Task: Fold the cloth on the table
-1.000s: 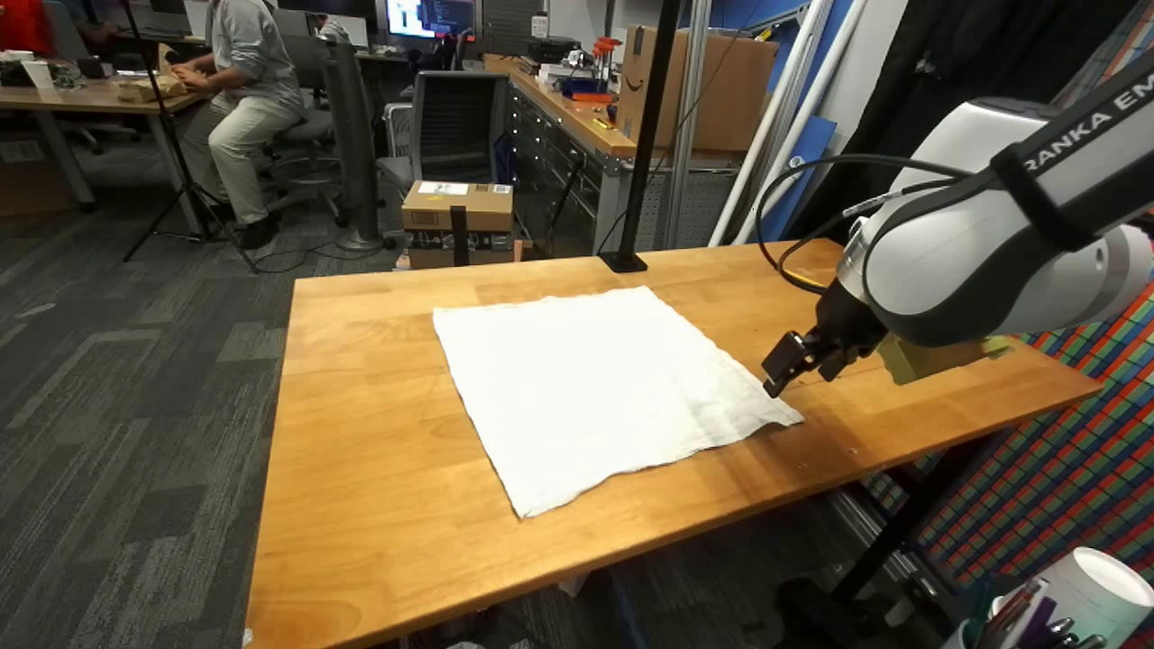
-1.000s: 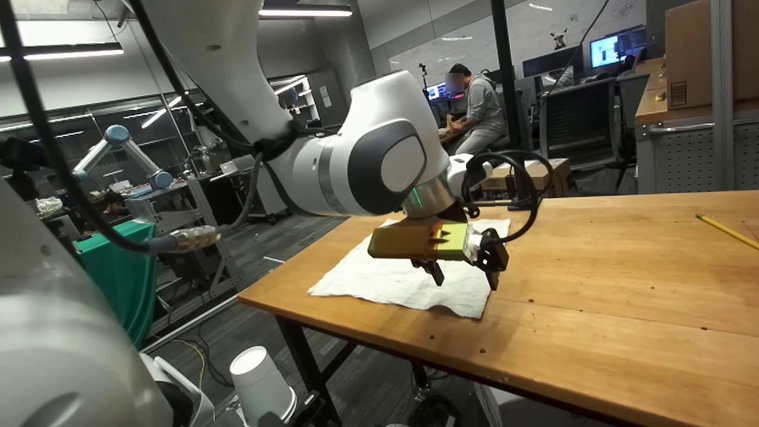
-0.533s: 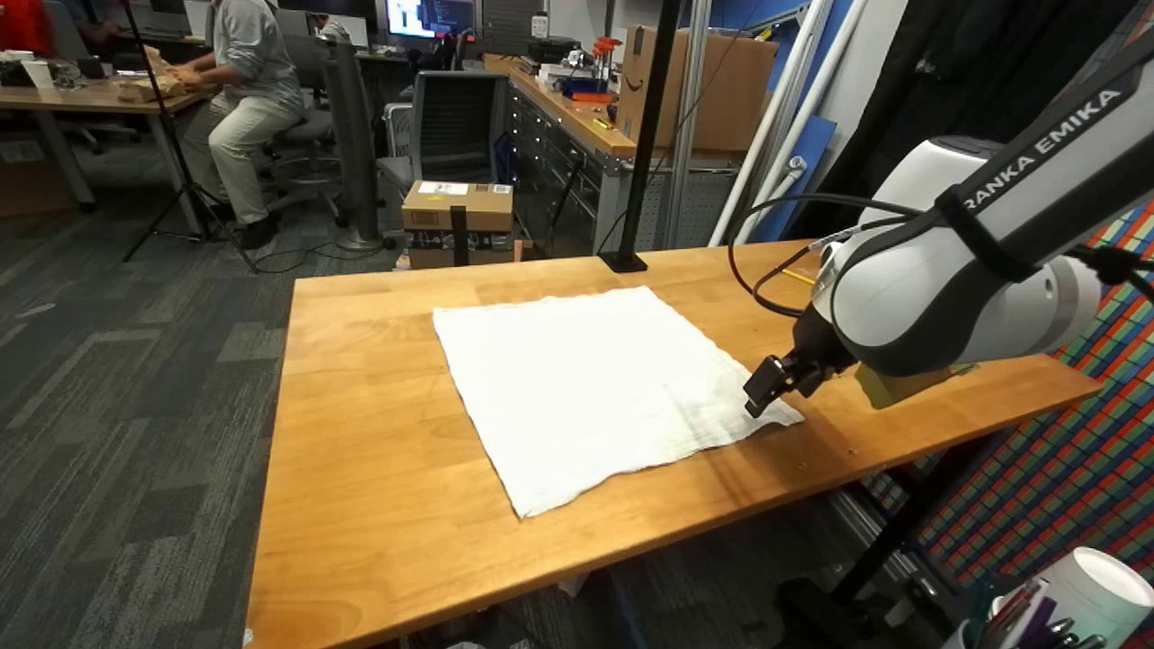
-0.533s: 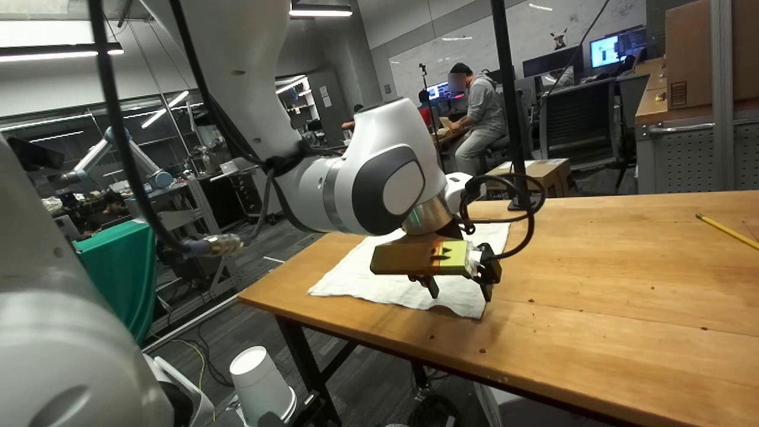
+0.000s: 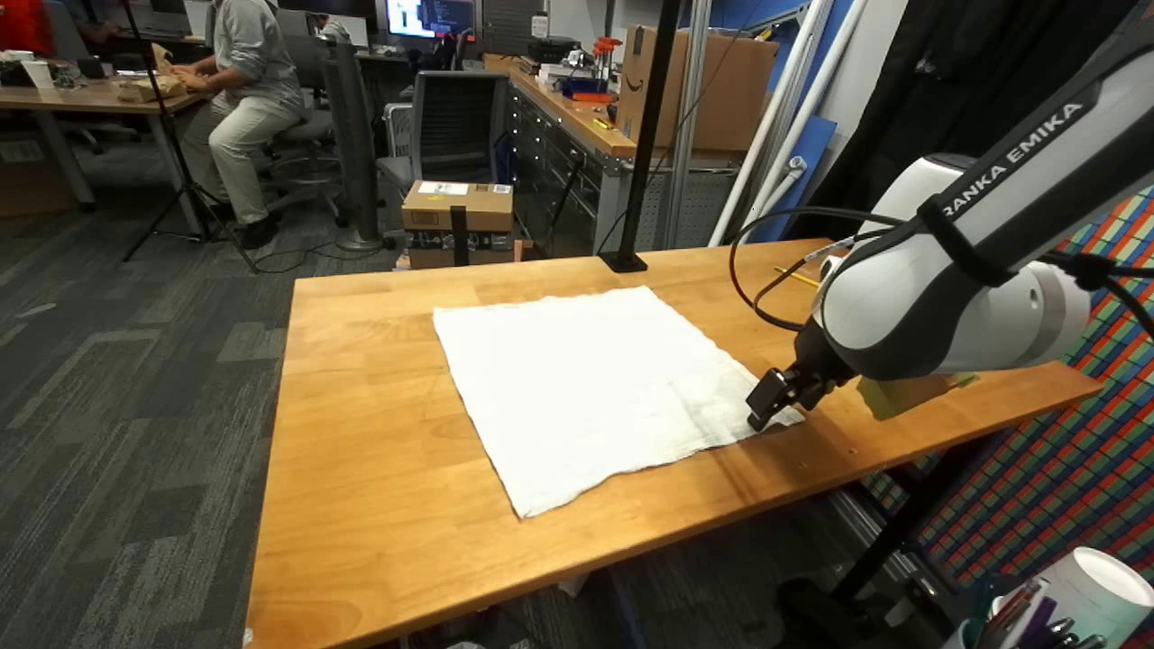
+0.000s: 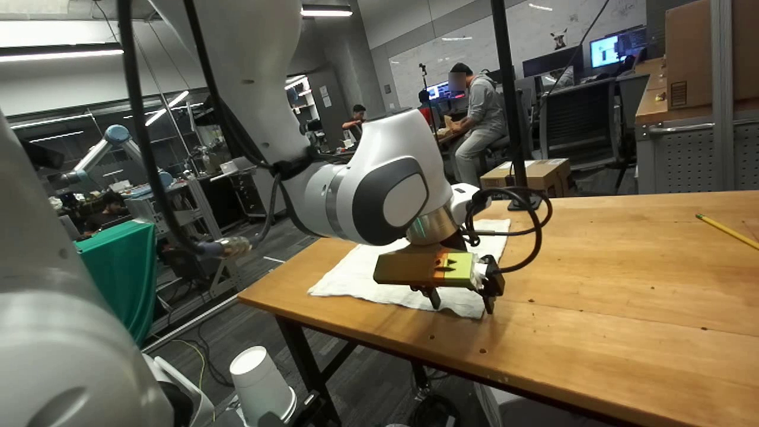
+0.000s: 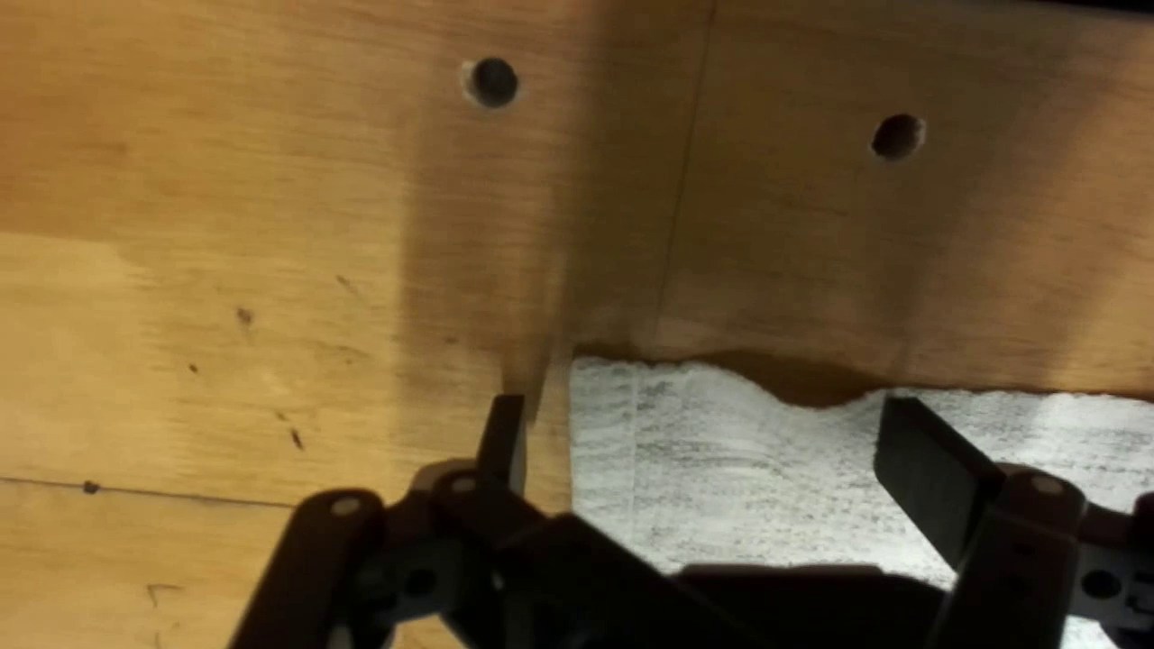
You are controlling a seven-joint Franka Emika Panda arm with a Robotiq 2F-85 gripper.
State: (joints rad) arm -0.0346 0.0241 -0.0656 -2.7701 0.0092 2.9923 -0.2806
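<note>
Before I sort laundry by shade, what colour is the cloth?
White; the cloth shows best in an exterior view.

The surface (image 5: 361, 469) is warm, honey-coloured wood. A white cloth (image 5: 577, 388) lies spread out on it, one side near an edge of the surface. In the wrist view that side lifts in a small wave, with shadow under it. Two round holes (image 7: 495, 83) sit in the wood between the cloth and the edge, and small dark marks (image 7: 296, 439) speckle it nearby. A yellow pencil (image 6: 728, 232) lies well apart from the cloth. At the far edge, a black post (image 5: 645, 153) stands on a flat base (image 5: 623, 262).
</note>
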